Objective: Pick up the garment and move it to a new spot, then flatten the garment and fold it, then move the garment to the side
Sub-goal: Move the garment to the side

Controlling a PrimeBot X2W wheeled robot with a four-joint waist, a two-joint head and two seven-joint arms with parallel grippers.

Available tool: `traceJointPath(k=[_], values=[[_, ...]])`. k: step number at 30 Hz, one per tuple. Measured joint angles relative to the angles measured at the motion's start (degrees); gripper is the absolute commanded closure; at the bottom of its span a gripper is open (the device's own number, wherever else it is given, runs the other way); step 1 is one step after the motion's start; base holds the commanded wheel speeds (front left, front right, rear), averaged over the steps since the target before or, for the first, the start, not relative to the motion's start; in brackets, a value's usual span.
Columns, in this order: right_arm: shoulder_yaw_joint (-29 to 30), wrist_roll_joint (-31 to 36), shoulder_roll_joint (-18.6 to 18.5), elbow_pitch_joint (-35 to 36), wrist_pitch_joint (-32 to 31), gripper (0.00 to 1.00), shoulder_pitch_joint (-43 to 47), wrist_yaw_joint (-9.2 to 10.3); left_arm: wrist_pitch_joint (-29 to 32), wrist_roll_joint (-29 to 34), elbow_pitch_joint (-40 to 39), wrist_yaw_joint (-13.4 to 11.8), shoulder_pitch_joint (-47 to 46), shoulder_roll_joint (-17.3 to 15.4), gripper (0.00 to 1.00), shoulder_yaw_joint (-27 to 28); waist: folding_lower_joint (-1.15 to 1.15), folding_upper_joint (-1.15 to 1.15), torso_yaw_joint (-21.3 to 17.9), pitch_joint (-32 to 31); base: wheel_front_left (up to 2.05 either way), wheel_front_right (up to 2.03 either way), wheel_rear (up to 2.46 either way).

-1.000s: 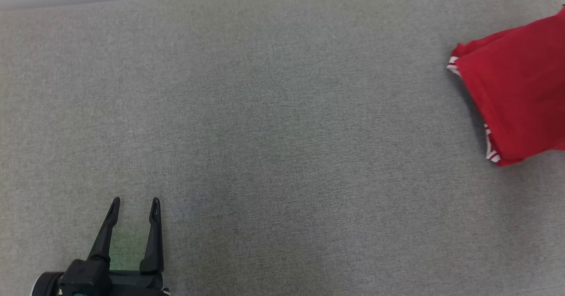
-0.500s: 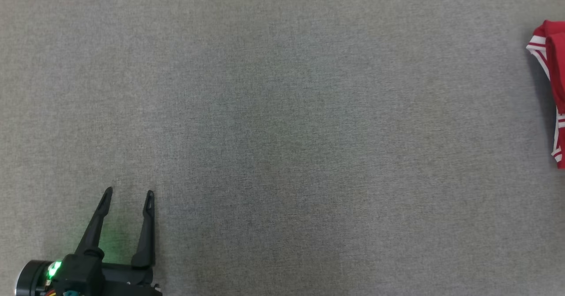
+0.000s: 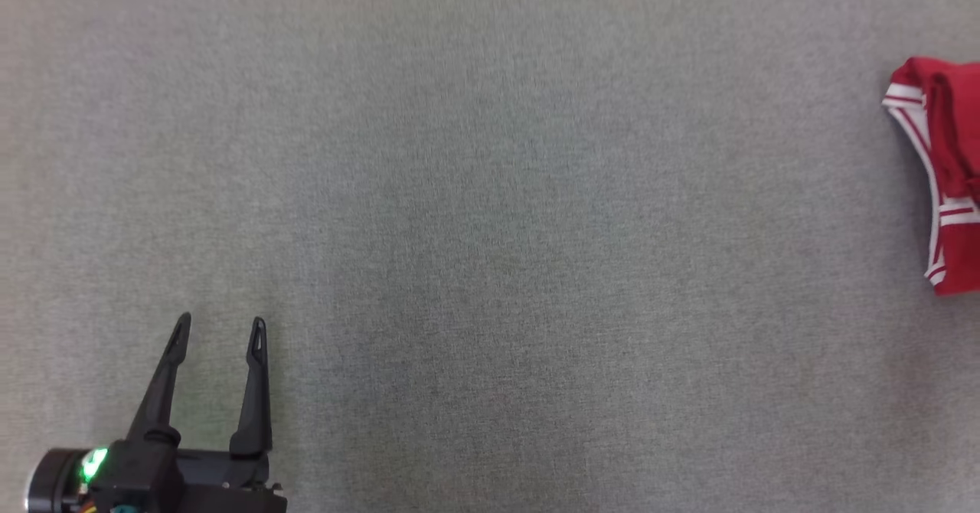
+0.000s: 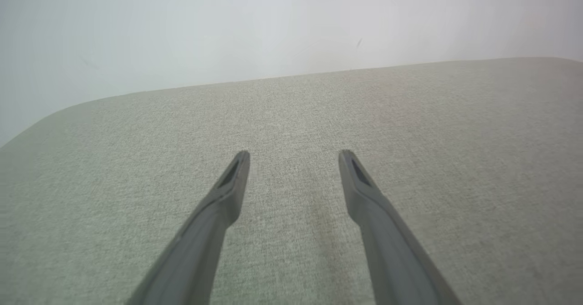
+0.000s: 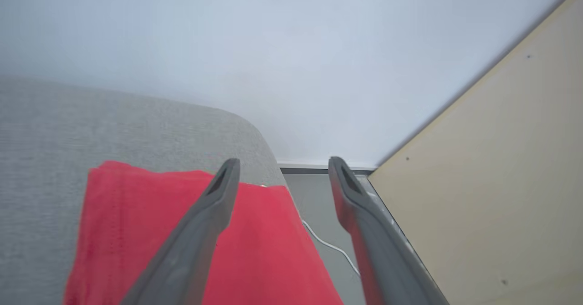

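Garment, where does it lie? (Desk)

Red with white-striped trim, folded, at the far right edge of the head view on a grey fabric surface. From the right wrist, the garment sits flat by the surface's rounded corner, its outer edge at the drop. (Photographer)

Right gripper? (Desk)

Right gripper hangs over that corner with its two dark fingers spread wide and nothing between them. One finger crosses above the red cloth, the other stands out over the floor. Whether either touches the cloth, I cannot tell. (Photographer)

And the left? (Desk)

Left gripper is at the lower left of the head view, well apart from the garment, fingers parted and empty, a green light glowing at its base. Its own camera shows the left gripper over bare grey fabric. (Photographer)

Beyond? (Desk)

Pale wall, a beige panel at right, and a thin white cable on the floor (Photographer)
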State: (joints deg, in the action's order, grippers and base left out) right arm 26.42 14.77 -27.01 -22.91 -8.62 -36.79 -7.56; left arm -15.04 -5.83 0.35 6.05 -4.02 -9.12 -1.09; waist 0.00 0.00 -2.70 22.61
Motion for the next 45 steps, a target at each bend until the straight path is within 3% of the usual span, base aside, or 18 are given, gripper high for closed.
traceJointPath(k=[8,15,22,34,45], values=[[-8.91,-7.73,2.34,6.5,9.84,0.0,9.66,0.01,0.0,-2.48,1.13,-0.44,3.3,3.45,0.0,2.05,-0.01,0.0,0.73,-6.6,0.0,0.0,0.0],[-13.55,-12.81,13.34,15.0,15.32,0.0,22.53,0.01,0.0,-4.27,2.1,0.05,7.25,5.25,0.0,3.34,-0.02,-0.01,1.86,-13.92,0.0,0.0,0.0],[-19.12,-15.95,19.48,19.09,16.72,0.0,33.42,0.01,0.0,-4.91,2.86,0.54,10.87,5.86,0.0,4.3,-0.03,-0.01,2.63,-20.67,0.0,0.0,0.0],[-19.58,-19.3,23.36,15.55,18.98,0.0,41.32,0.01,0.0,-6.82,5.06,1.02,13.46,6.15,0.0,6.16,-0.02,-0.02,3.1,-27.21,0.0,0.0,0.0],[-18.9,-20.02,24.01,12.49,20.51,0.0,43.02,0.01,0.0,-4.58,7.49,1.07,14.07,6.19,0.0,5.01,0.0,0.0,3.52,-28.09,0.0,0.0,0.0]])
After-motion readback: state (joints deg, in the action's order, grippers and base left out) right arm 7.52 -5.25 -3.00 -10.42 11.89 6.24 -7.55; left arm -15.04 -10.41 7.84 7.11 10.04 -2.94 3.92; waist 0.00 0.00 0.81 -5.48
